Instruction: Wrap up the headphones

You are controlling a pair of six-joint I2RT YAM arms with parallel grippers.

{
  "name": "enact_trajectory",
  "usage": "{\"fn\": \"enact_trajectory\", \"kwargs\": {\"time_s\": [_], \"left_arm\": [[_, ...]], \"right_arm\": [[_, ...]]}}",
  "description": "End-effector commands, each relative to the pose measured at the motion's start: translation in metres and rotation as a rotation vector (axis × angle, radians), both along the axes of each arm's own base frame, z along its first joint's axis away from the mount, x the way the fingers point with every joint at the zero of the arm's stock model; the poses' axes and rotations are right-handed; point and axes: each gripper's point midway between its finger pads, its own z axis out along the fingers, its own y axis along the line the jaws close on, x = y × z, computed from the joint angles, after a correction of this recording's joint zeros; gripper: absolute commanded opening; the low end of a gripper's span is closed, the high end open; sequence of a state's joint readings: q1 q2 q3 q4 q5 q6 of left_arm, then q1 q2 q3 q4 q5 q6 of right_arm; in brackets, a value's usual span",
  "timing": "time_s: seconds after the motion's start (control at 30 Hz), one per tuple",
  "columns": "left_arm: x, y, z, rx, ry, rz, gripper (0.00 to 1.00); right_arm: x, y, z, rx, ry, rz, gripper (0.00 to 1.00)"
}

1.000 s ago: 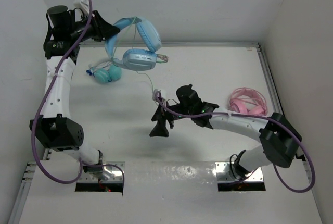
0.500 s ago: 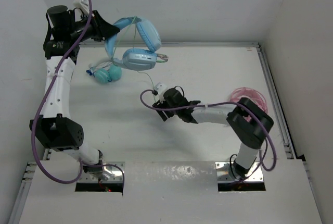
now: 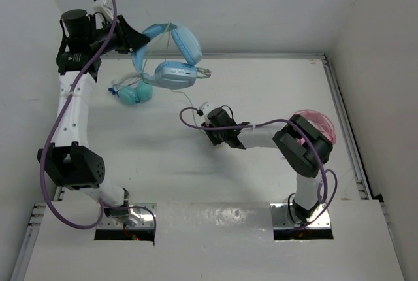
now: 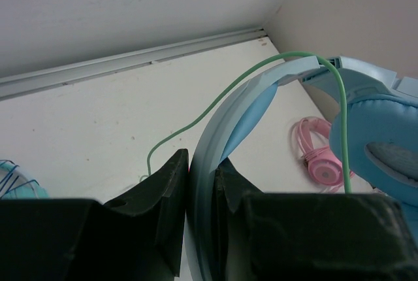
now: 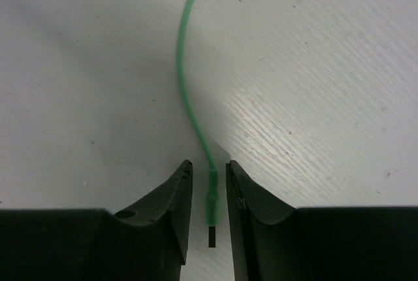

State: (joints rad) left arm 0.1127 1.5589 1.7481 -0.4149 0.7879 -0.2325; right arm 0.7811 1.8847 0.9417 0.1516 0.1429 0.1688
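The light-blue headphones (image 3: 175, 65) hang in the air at the back left, with my left gripper (image 3: 138, 44) shut on their headband (image 4: 225, 121). In the left wrist view that gripper (image 4: 202, 170) pinches the band between both fingers. The thin green cable (image 4: 196, 119) drops from the headphones to the table. Its end plug (image 5: 210, 209) lies flat on the table between the fingers of my right gripper (image 5: 209, 173), with a narrow gap on each side. In the top view the right gripper (image 3: 210, 126) is low over mid-table.
Small teal headphones (image 3: 134, 91) lie at the back left under the raised pair. Pink headphones (image 3: 315, 119) lie at the right, partly hidden by my right arm's elbow. A metal rail (image 3: 261, 55) edges the table's back and right sides.
My right arm has folded and come down over the cable's end. Its jaws have narrowed from wide open to just either side of the plug. The left arm holds still.
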Motion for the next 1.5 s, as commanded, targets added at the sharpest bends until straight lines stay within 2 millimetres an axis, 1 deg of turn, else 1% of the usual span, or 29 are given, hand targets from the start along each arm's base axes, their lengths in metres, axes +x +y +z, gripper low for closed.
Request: {"fn": "enact_trajectory", "kwargs": {"time_s": [0.0,0.07,0.17,0.2,0.23,0.27,0.47,0.57,0.63,0.7,0.73,0.83,0.87,0.9,0.93,0.97,1.0,1.03,1.07,1.13,1.17,1.2,1.23,1.27,1.3,1.33,1.37,1.4,1.47], "left_arm": [[-0.009,0.003,0.034,-0.015,-0.1,0.011,0.0],[-0.008,0.003,0.033,-0.015,-0.099,0.012,0.0],[-0.007,0.003,0.032,-0.015,-0.096,0.014,0.0],[-0.006,0.003,0.031,-0.017,-0.09,0.013,0.0],[-0.006,0.003,0.03,-0.017,-0.089,0.013,0.0],[-0.005,0.003,0.029,-0.018,-0.086,0.011,0.0],[-0.005,0.003,0.029,-0.018,-0.089,0.008,0.0],[-0.006,0.002,0.029,-0.019,-0.089,0.005,0.0],[-0.006,0.002,0.028,-0.019,-0.087,0.005,0.0],[-0.005,0.002,0.026,-0.018,-0.084,0.006,0.0],[-0.005,0.003,0.027,-0.017,-0.085,0.009,0.0],[0.003,0.006,0.021,-0.017,-0.079,0.028,0.0],[0.007,0.007,0.02,-0.019,-0.079,0.038,0.0],[0.017,0.01,0.015,-0.026,-0.07,0.057,0.0],[0.023,0.012,0.012,-0.031,-0.064,0.066,0.0],[0.028,0.013,0.009,-0.038,-0.055,0.073,0.0],[0.039,0.016,0.0,-0.036,-0.043,0.091,0.0],[0.045,0.018,-0.006,-0.034,-0.035,0.105,0.0],[0.051,0.021,-0.014,-0.018,-0.028,0.121,0.0],[0.065,0.03,-0.036,0.016,-0.002,0.182,0.0],[0.07,0.034,-0.051,0.047,0.007,0.197,0.0],[0.075,0.038,-0.063,0.07,0.019,0.227,0.0],[0.078,0.041,-0.073,0.105,0.018,0.236,0.0],[0.081,0.045,-0.091,0.13,0.042,0.262,0.0],[0.081,0.044,-0.099,0.147,0.044,0.265,0.0],[0.081,0.045,-0.115,0.178,0.056,0.268,0.0],[0.08,0.045,-0.122,0.193,0.061,0.266,0.0],[0.078,0.045,-0.129,0.22,0.055,0.257,0.0],[0.071,0.042,-0.148,0.254,0.073,0.246,0.0]], "right_arm": [[-0.03,-0.005,-0.03,-0.035,0.153,0.036,0.27],[-0.034,-0.006,-0.03,-0.037,0.17,0.035,0.22],[-0.039,-0.01,-0.03,-0.047,0.191,0.024,0.22],[-0.04,-0.011,-0.028,-0.047,0.193,0.023,0.25],[-0.045,-0.015,-0.029,-0.064,0.208,0.022,0.36],[-0.044,-0.015,-0.021,-0.055,0.196,0.025,0.39],[-0.05,-0.024,-0.018,-0.076,0.189,0.029,0.37],[-0.049,-0.025,-0.024,-0.077,0.186,0.026,0.28],[-0.047,-0.025,-0.029,-0.089,0.185,0.017,0.17],[-0.045,-0.025,-0.03,-0.097,0.185,0.012,0.0],[-0.045,-0.024,-0.03,-0.099,0.183,0.016,0.0],[-0.065,-0.006,-0.023,-0.107,0.193,0.137,0.0],[-0.07,0.014,-0.011,-0.1,0.163,0.233,0.0],[-0.096,0.038,-0.003,-0.109,0.157,0.347,0.0],[-0.106,0.056,0.007,-0.11,0.13,0.435,0.0],[-0.111,0.092,0.034,-0.053,0.087,0.511,0.0],[-0.143,0.116,0.044,-0.042,0.099,0.623,0.0],[-0.143,0.15,0.079,0.001,0.017,0.714,0.0],[-0.164,0.169,0.097,0.022,-0.012,0.795,0.0],[-0.173,0.19,0.137,0.074,-0.078,0.878,0.0],[-0.172,0.203,0.181,0.15,-0.149,0.892,0.0],[-0.172,0.207,0.205,0.191,-0.189,0.908,0.0],[-0.168,0.211,0.247,0.251,-0.268,0.906,0.0],[-0.165,0.212,0.27,0.28,-0.324,0.9,0.0],[-0.154,0.21,0.29,0.279,-0.393,0.867,0.0],[-0.146,0.209,0.329,0.319,-0.468,0.833,0.0],[-0.13,0.205,0.351,0.314,-0.534,0.762,0.0],[-0.121,0.202,0.387,0.348,-0.604,0.715,0.0],[-0.102,0.193,0.417,0.336,-0.689,0.641,0.0]]}}
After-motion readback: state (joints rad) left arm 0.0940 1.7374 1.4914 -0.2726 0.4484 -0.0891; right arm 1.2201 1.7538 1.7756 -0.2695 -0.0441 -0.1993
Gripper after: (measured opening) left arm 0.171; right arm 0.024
